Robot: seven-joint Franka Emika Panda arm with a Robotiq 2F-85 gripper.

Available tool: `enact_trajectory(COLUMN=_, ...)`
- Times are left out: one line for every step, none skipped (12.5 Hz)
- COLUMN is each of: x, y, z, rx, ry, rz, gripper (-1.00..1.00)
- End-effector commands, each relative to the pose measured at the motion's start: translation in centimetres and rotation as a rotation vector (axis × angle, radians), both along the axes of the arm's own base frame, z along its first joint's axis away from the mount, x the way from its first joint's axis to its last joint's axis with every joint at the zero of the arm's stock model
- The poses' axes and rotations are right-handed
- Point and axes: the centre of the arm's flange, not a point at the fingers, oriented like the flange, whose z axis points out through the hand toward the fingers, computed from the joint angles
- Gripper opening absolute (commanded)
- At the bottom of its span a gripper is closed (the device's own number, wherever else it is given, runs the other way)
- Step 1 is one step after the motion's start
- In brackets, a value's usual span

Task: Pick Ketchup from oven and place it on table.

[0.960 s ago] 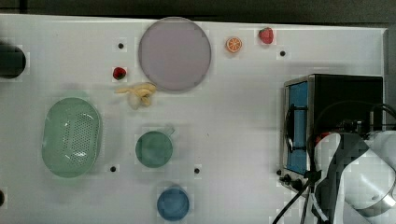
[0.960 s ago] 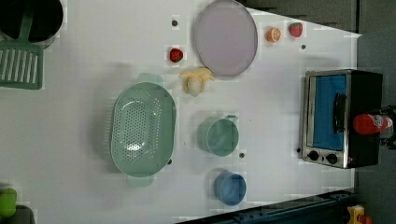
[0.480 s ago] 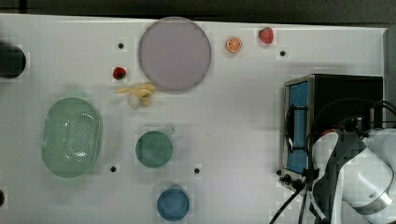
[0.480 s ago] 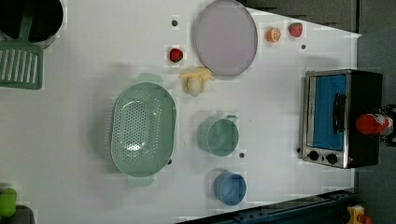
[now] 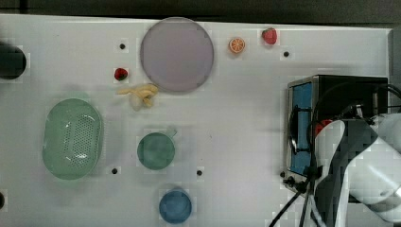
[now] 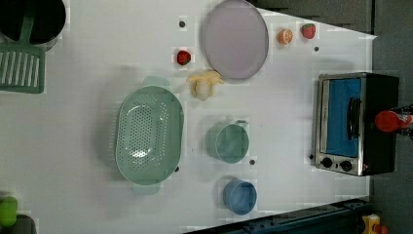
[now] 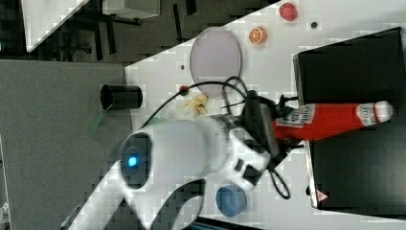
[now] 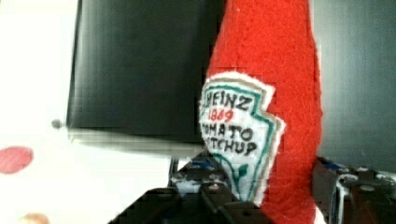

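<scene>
Ketchup (image 7: 330,120) is held on its side over the black toaster oven (image 7: 354,124), label facing the wrist camera. Pincer (image 7: 268,125) sits at the bottle's base, fingers either side of it, clamped. Arm and cables cover the oven's front corner in the top view. On the white desk (image 5: 236,118), well apart from the oven: lilac plate (image 5: 176,54), orange slice (image 5: 237,45), two strawberries (image 5: 269,36), banana (image 5: 139,94), green colander (image 5: 72,138), teal cup (image 5: 156,150), blue bowl (image 5: 175,206).
</scene>
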Motion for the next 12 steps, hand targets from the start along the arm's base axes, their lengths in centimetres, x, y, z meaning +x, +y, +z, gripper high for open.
enact_trajectory(x=1.9, y=6.2, z=8.4, rx=0.051, ry=-0.057, rz=0.104, gripper=0.01)
enact_trajectory(x=2.1, y=8.5, z=10.1, rx=0.06, ry=-0.072, rz=0.114, gripper=0.01)
enact_trajectory(x=2.6, y=12.2, z=11.7, rx=0.068, ry=-0.086, rz=0.158, gripper=0.01)
enact_trajectory(x=3.0, y=14.4, z=12.0, rx=0.074, ry=-0.081, rz=0.183, gripper=0.01)
enact_trajectory(x=3.4, y=19.0, z=11.3, rx=0.088, ry=-0.052, rz=0.23, gripper=0.01)
enact_trajectory(x=3.4, y=21.0, z=10.6, rx=0.094, ry=-0.035, rz=0.238, gripper=0.01)
enact_trajectory(x=3.3, y=22.8, z=9.7, rx=0.1, ry=-0.014, rz=0.229, gripper=0.01)
enact_trajectory(x=3.2, y=24.3, z=8.5, rx=0.106, ry=0.012, rz=0.205, gripper=0.01)
enact_trajectory(x=2.9, y=25.8, z=7.2, rx=0.111, ry=0.041, rz=0.175, gripper=0.01)
enact_trajectory(x=2.7, y=27.1, z=5.8, rx=0.112, ry=0.066, rz=0.152, gripper=0.01)
enact_trajectory(x=2.4, y=28.8, z=3.5, rx=0.099, ry=0.087, rz=0.135, gripper=0.01)
enact_trajectory(x=2.2, y=29.6, z=0.9, rx=0.077, ry=0.098, rz=0.13, gripper=0.01)
